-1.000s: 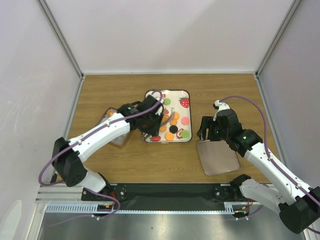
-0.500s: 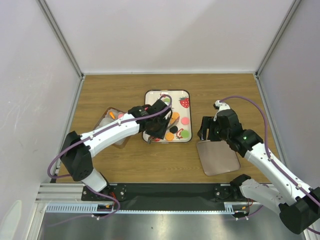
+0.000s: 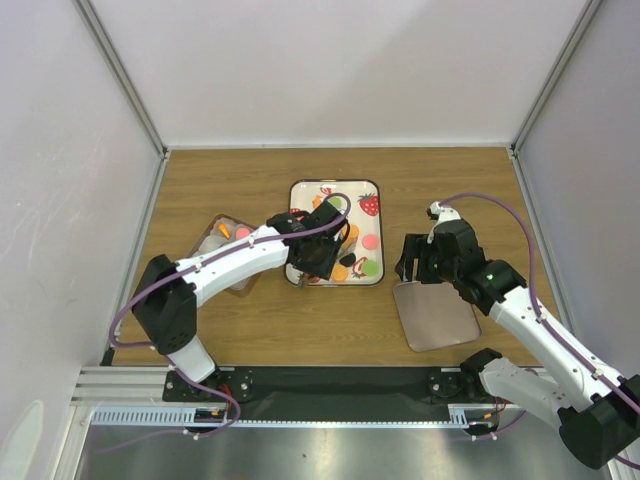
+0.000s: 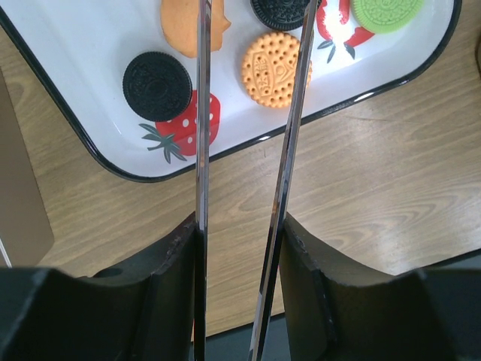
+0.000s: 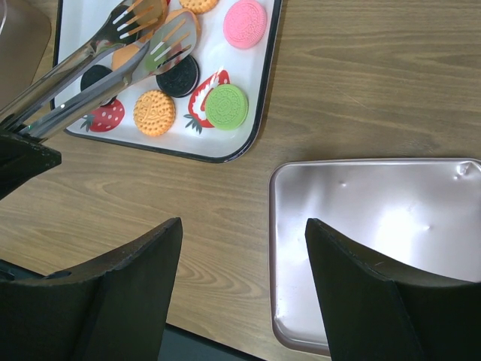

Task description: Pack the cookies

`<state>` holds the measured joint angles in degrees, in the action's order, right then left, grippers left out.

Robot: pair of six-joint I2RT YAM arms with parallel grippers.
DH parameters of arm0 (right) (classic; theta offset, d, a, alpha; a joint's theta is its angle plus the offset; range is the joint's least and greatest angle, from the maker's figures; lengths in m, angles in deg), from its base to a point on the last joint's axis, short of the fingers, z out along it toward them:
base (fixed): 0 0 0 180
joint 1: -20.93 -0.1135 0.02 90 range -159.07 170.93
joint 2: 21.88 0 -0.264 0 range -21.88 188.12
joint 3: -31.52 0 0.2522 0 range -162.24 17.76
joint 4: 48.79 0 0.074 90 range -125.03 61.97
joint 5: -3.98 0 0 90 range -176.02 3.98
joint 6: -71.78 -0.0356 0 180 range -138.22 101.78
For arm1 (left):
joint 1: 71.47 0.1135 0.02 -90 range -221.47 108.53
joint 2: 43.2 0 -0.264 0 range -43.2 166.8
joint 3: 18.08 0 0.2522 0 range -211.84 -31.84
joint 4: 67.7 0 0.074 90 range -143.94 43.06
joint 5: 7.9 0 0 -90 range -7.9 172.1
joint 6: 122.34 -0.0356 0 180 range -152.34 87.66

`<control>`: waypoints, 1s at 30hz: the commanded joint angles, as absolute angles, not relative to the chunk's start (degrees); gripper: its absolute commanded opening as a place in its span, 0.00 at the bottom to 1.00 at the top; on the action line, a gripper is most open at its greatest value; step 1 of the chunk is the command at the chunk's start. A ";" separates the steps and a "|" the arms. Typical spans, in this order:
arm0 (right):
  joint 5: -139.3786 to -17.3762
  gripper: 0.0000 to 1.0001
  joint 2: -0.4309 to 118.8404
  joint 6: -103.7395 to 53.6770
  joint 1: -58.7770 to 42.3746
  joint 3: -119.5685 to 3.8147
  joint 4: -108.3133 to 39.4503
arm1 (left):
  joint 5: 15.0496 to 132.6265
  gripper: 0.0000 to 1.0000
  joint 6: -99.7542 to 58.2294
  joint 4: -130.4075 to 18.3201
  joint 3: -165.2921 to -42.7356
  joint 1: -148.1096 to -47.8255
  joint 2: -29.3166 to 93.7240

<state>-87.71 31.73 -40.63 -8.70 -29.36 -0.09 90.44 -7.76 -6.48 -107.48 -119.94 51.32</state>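
surface: wooden table [image 3: 440, 180] | walls: plain white panels [image 3: 340, 70] | corners: grey metal posts [image 3: 120, 75] | light: even

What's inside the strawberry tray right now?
Orange, black, green and pink cookies lie in the tray; tongs held by the left gripper cover parts of a few.

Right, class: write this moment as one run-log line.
left gripper: holding tongs over tray | right gripper: open, empty | cookies: on tray

Strawberry-print tray [image 3: 345, 190] on wooden table [image 3: 450, 190]; silver tray [image 3: 437, 315] right, clear container [image 3: 208, 240] left; tongs [image 5: 169, 37] over strawberry-print tray
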 commanded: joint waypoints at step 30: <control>-87.69 0.73 30.68 -40.72 -8.43 -29.18 -0.93 | 91.50 0.44 -8.88 -8.85 -110.24 -118.75 54.18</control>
<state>-87.69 31.66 -40.63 -8.68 -29.16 -0.11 90.57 -8.07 -8.03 -107.61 -119.02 54.12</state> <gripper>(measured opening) 0.734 0.449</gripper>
